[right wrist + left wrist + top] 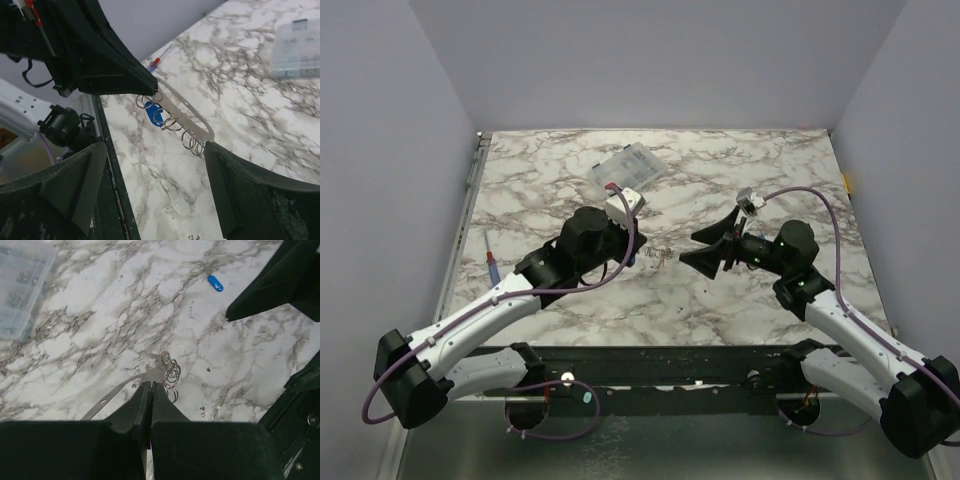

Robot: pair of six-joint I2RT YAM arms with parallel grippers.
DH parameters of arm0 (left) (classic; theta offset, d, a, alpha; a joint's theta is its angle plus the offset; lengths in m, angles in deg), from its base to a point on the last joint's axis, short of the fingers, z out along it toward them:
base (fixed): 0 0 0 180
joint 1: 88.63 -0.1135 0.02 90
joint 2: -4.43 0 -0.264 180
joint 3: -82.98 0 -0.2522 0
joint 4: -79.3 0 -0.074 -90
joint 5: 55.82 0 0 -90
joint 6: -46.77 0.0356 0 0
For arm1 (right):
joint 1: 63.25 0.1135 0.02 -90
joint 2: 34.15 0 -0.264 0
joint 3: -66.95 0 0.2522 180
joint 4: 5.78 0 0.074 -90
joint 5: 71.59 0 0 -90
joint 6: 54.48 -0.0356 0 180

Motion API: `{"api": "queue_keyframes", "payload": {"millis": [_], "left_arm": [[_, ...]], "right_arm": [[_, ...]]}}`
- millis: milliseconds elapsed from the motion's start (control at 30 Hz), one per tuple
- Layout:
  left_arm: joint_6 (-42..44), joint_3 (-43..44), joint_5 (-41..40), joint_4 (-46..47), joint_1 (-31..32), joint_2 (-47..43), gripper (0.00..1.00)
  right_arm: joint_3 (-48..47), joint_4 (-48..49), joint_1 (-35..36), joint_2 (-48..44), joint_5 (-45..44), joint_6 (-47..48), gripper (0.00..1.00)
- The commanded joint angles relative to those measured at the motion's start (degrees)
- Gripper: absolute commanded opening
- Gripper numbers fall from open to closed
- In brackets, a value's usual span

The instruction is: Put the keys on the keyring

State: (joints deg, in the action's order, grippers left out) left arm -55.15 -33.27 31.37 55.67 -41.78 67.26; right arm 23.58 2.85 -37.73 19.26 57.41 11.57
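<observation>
The keyring (150, 374) is gripped mid-frame by the clenched left tool (151, 385). The right tool (690, 247) is held released nearby. A blue key (215, 282) is seen on the counter (100, 315), upper right

The counter (720, 300) is white marble with grey and brown wavy lines all over it. The keyring (187, 114) is shiny silver-grey, and the small rings (190, 141) are silver too. One key (215, 283), at the upper right of the left wrist view, is bright blue. The box (628, 168) is see-through with a pale blue tint. The screwdriver (492, 262), at the left of the top view, is red and blue. The left fingers (125, 417) and the right fingers (245, 190) are black. The arms (480, 320) are white and black, with purple cables (820, 195). The walls (650, 60) are pale lilac-grey.
</observation>
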Motion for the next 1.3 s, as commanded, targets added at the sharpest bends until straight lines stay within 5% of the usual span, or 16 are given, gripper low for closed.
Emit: {"api": "queue_keyframes", "payload": {"millis": [0, 233, 567, 1267], "left_arm": [[7.6, 3.0, 12.4, -3.8, 0.2, -5.9, 0.0], [11.7, 2.5, 20.1, -4.3, 0.2, -12.0, 0.0], [11.7, 2.1, 29.2, -3.9, 0.2, -12.7, 0.0], [11.0, -0.3, 31.8, -1.0, 0.3, -14.6, 0.0]], "right_arm": [[-0.4, 11.1, 2.2, 0.2, 8.4, 0.0, 0.87], [-1.3, 17.0, 5.9, 0.7, 11.6, 2.1, 0.79], [-3.9, 12.6, 12.8, 2.8, 9.3, 13.3, 0.61], [-6.5, 7.6, 17.5, 6.6, 4.3, 18.6, 0.32]]}}
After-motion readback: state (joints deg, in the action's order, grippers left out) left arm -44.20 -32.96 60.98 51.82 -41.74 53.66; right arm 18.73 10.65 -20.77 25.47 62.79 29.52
